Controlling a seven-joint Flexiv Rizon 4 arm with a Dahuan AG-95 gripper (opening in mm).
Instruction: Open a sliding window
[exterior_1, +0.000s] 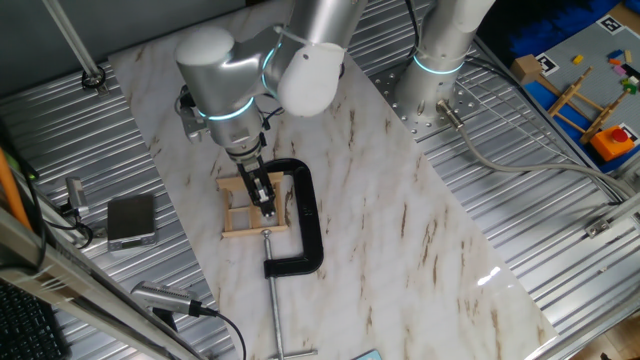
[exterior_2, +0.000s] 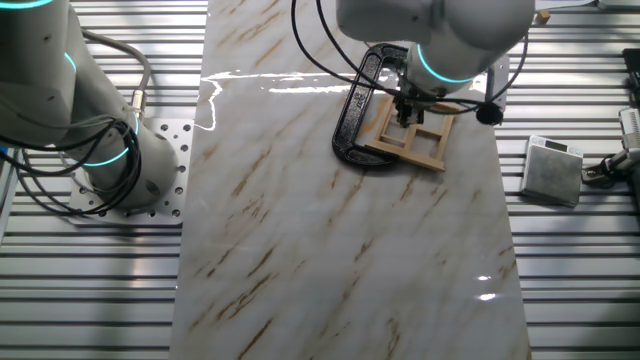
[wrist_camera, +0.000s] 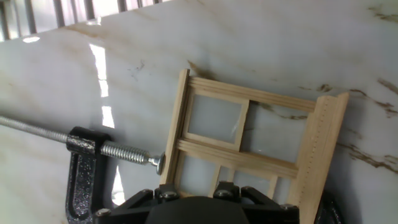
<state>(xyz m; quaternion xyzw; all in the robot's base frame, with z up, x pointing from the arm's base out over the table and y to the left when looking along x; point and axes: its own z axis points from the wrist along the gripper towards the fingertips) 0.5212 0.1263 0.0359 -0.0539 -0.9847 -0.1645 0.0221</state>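
The window (exterior_1: 252, 205) lies flat on the marble bench (exterior_1: 400, 230), gripped at one edge by a clamp (exterior_1: 300, 222). The tool (exterior_1: 262, 198) is down on the panes; its fingers are partly apart. Judging by the frame, the sash seems hardly moved, so sliding remains. In the hand view the window's rails run left-right, slightly tilted.

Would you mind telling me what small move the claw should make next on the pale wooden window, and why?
Probably a short push of the inner sash along its frame. The claw is already down on the small pale wooden sliding window, which the black metal C-clamp grips by its frame, so the frame should hold. Whether the fingers grip a bar is hidden.
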